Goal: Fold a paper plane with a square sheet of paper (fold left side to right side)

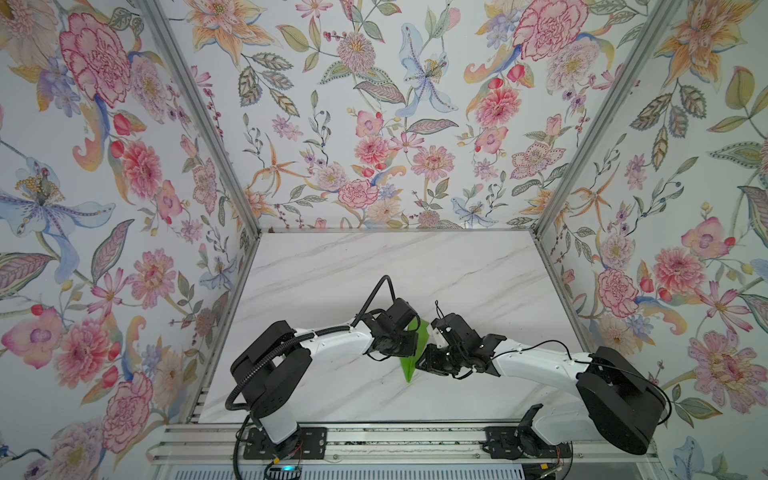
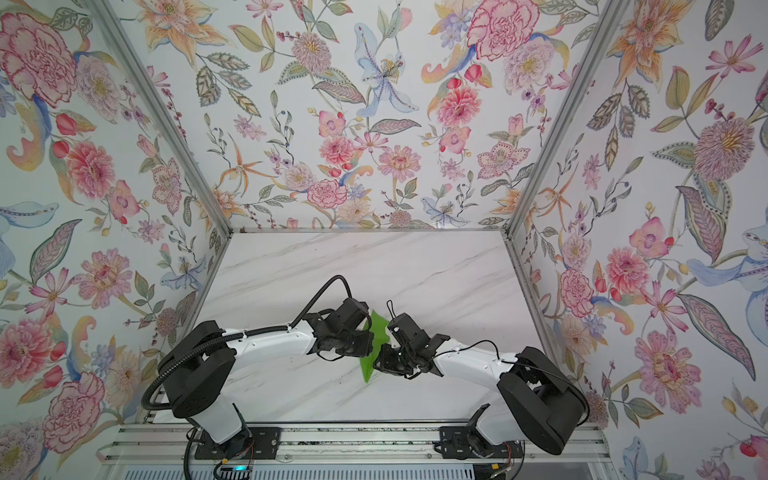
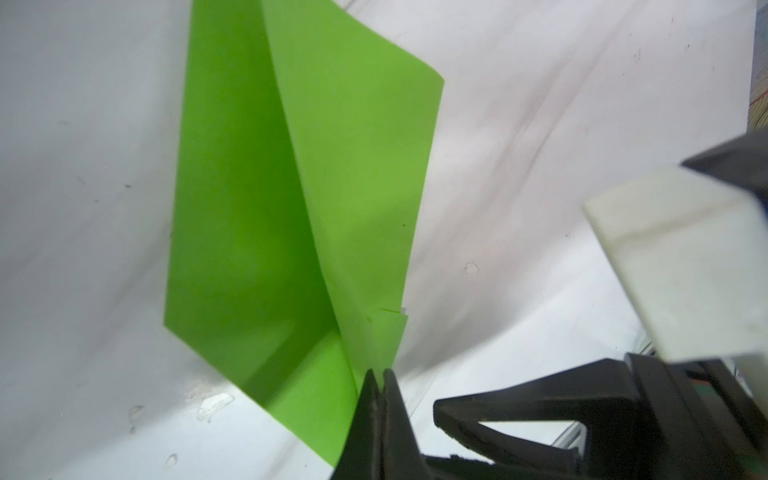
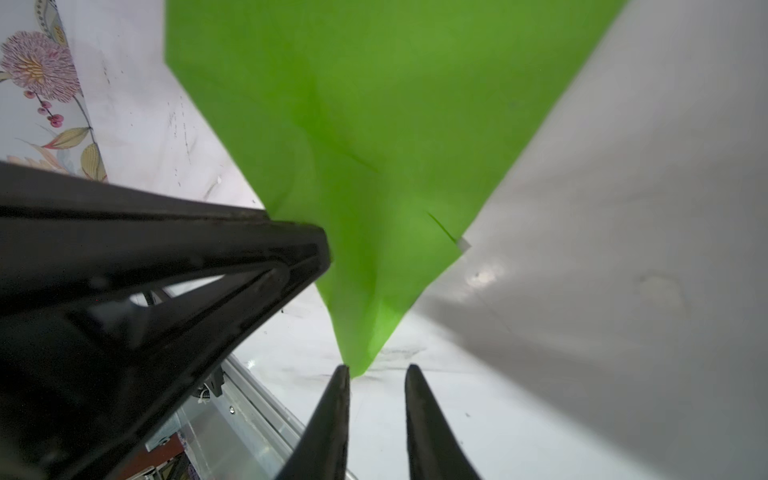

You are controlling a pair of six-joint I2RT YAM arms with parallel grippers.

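Note:
The bright green paper (image 3: 291,199) is folded into a slim pointed paper plane shape with a centre crease and two flaps. In both top views it shows between the two wrists (image 1: 421,333) (image 2: 376,328), its point towards the table's front. My left gripper (image 3: 380,374) is shut on the paper's folded edge near the crease. My right gripper (image 4: 376,372) is open, and the paper's pointed tip (image 4: 357,357) sits at the mouth of its jaws against one fingertip (image 4: 341,374), with a gap to the other. In the top views both grippers' fingertips are hidden under the wrists.
The white marble table (image 1: 374,270) is walled on three sides by flowered panels (image 1: 374,124). An aluminium rail (image 1: 395,440) with both arm bases runs along the front edge. The two wrists nearly touch at mid-table.

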